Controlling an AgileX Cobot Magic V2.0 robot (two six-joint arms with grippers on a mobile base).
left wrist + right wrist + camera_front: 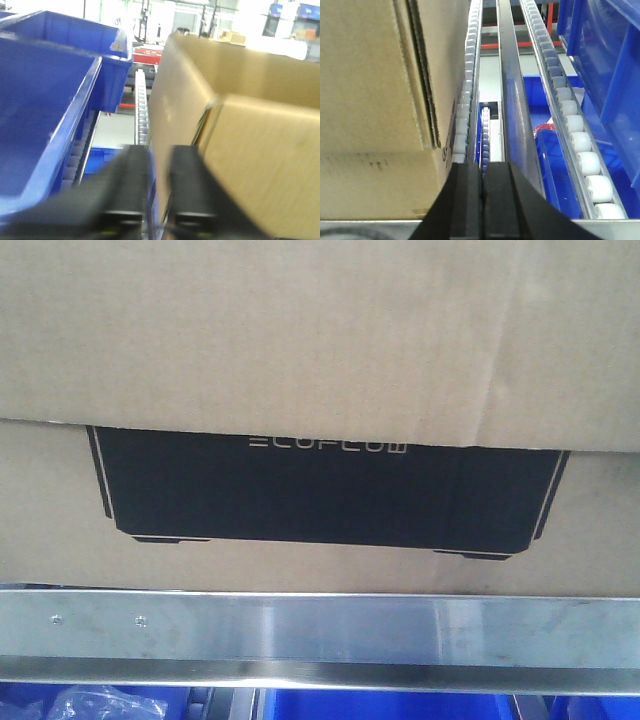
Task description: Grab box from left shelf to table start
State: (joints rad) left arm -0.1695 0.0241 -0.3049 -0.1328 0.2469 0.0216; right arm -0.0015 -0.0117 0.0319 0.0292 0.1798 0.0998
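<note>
The box fills the front view, brown cardboard with a black panel and pale "ECOFLOW" lettering. It sits on the left shelf behind the silver front rail, which has two small screw heads. In the left wrist view the box lies to the right, and my left gripper is at its near left corner, blurred, jaws a narrow gap apart. In the right wrist view the box lies to the left. My right gripper is shut and empty, just right of the box's corner above the rail.
Blue plastic bins stand close to the left of the box, and another blue bin stands to its right. White roller tracks run back along the shelf. More blue bins show below the rail.
</note>
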